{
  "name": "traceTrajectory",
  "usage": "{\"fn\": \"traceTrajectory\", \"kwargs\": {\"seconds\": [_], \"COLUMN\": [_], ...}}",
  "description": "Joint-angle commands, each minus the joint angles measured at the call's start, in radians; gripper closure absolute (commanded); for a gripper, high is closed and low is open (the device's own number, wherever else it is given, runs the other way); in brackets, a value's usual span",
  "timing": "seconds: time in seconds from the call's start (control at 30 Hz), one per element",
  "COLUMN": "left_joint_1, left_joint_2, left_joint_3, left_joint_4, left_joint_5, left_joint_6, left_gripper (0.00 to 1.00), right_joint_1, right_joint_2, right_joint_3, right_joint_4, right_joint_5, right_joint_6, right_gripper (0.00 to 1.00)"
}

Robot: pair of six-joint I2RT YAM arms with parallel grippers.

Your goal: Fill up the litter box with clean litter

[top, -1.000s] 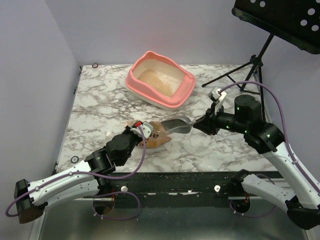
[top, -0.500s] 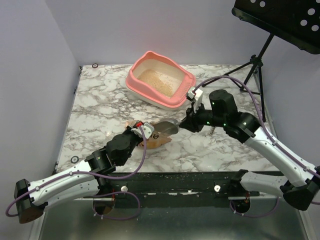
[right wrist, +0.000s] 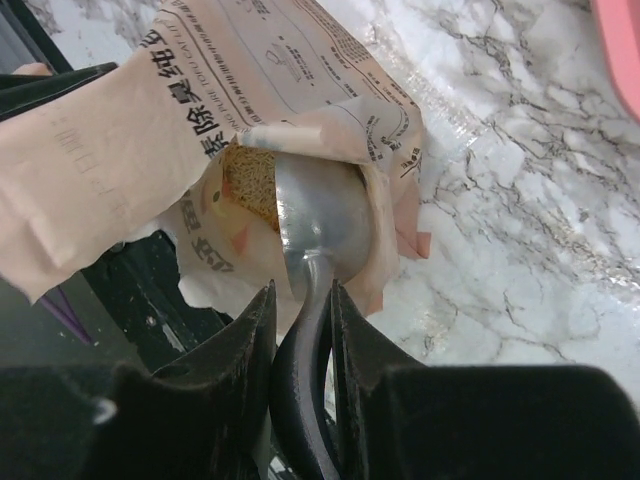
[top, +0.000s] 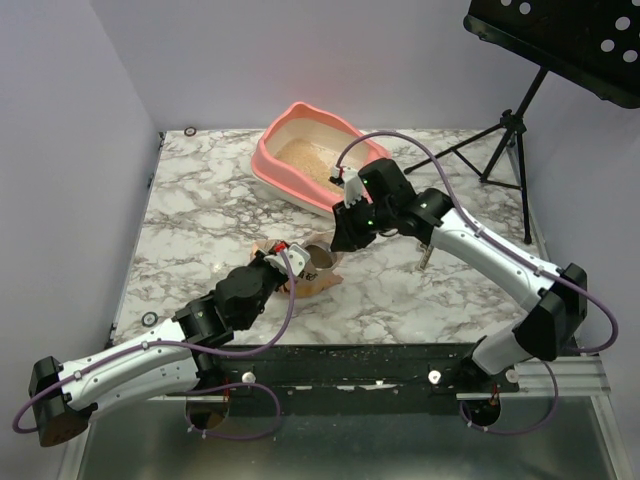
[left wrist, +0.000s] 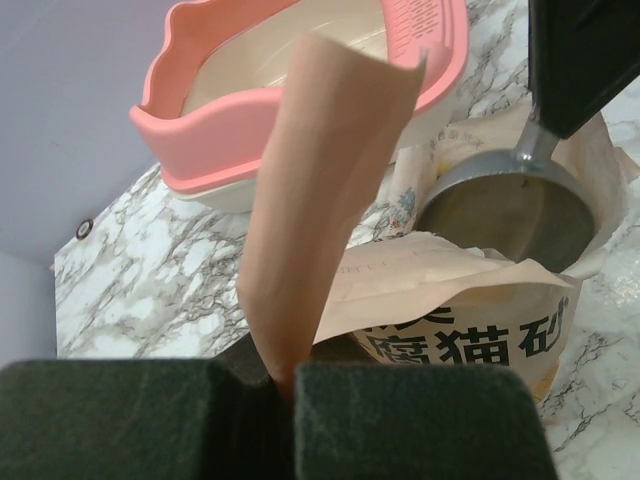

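**Scoop in the bag, box waiting beyond**

The left tool (left wrist: 290, 378) is pinched shut on the paper flap (left wrist: 325, 190), holding the mouth of the bag (left wrist: 470, 320) open. The right tool (right wrist: 300, 330), partly closed, grips the handle of the metal scoop (right wrist: 322, 225). The scoop's bowl sits inside the bag against the litter (right wrist: 248, 183). A good load probably calls for pushing deeper, then lifting out level past the torn paper edge. The litter box (top: 270, 150) stands just beyond on the desk (top: 200, 215), and its near rim is the only lip to clear. The stand (top: 500, 140) is well off to the right.
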Motion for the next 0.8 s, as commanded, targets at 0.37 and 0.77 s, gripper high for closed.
{"fn": "traceTrajectory", "kwargs": {"seconds": [0.37, 0.77], "left_joint_1": [0.004, 0.004], "left_joint_2": [-0.013, -0.007], "left_joint_3": [0.034, 0.033], "left_joint_4": [0.024, 0.017], "left_joint_5": [0.007, -0.005], "left_joint_6": [-0.020, -0.020], "left_gripper": [1.00, 1.00], "right_joint_1": [-0.006, -0.021], "right_joint_2": [0.118, 0.075], "right_joint_3": [-0.162, -0.307], "right_joint_4": [0.174, 0.435], "right_joint_5": [-0.279, -0.373], "right_joint_6": [0.217, 0.442], "right_gripper": [0.99, 0.99]}}
